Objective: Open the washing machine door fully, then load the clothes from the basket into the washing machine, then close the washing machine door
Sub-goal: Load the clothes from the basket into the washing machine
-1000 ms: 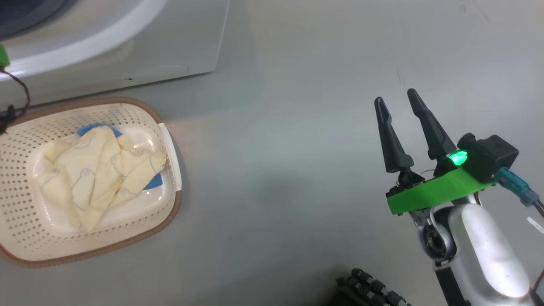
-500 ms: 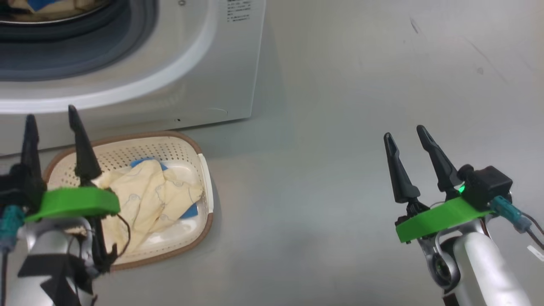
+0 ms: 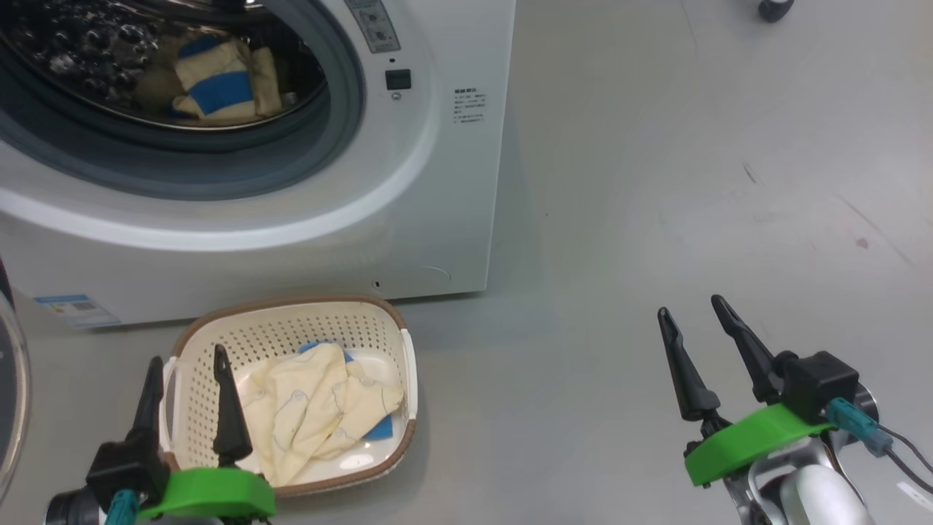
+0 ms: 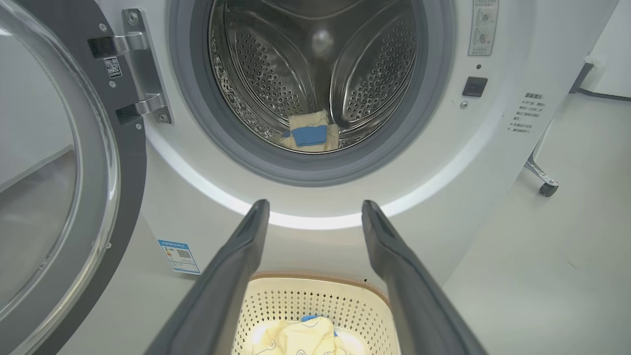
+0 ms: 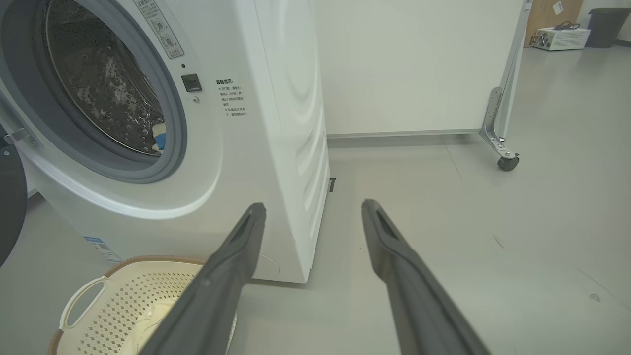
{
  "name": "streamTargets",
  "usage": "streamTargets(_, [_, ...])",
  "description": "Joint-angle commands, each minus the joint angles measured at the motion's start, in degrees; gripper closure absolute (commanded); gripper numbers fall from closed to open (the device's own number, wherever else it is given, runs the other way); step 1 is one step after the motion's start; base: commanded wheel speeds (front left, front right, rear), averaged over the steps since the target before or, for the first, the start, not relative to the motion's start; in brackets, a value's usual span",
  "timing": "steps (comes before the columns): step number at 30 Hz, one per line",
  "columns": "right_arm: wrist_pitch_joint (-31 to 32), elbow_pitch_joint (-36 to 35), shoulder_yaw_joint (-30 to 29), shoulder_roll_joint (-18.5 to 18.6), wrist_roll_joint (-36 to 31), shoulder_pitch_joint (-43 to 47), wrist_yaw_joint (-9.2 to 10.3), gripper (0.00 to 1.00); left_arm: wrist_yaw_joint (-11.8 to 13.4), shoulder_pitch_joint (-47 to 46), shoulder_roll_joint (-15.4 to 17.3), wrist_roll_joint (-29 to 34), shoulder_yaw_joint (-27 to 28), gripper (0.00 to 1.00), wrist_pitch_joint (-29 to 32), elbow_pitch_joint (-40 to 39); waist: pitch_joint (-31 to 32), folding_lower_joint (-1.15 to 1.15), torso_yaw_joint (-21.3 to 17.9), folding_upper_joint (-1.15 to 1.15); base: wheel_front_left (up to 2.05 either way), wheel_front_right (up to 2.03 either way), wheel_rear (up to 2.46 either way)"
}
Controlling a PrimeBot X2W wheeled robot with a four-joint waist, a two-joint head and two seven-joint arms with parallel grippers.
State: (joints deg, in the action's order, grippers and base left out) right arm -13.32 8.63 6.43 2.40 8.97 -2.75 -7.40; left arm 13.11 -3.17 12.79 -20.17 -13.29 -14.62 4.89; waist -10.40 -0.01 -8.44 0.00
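Lower left of the head view: the left gripper (image 3: pixel 186 354), fingers spread and empty, hangs over the basket (image 3: pixel 291 302) rim. The clothes (image 3: pixel 321 408) lie in the basket just right of it, bundle running diagonally. The right gripper (image 3: pixel 689 306), also spread and empty, is well apart at lower right

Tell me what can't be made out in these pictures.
- washing machine door: head view, cut off by the left edge.
- clothes in the basket: left wrist view, cut off by the bottom edge.
- printed label on the washing machine: head view, too small to read.
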Motion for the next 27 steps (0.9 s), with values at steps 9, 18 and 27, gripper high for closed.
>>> streamTargets(9, [2.6,-4.8,-0.2,0.5,-0.5,3.8,-0.09,0.0,-1.3,2.1,-1.1,2.1,0.0,0.0,-0.4,-1.2,6.1,0.01,3.3,0.0,0.0,0.0,0.0])
streamTargets(18, [4.5,-7.1,-0.6,0.5,-0.6,6.2,-0.09,0.0,-2.2,3.4,-2.4,2.5,0.0,0.0,-0.4,-0.9,7.9,0.01,3.2,0.0,0.0,0.0,0.0])
streamTargets(27, [5.1,-8.0,-0.8,0.5,-0.6,6.9,-0.09,0.0,-2.5,3.1,-2.9,3.4,0.3,0.0,-0.4,-0.5,8.2,0.01,3.2,0.0,0.0,0.0,0.0])
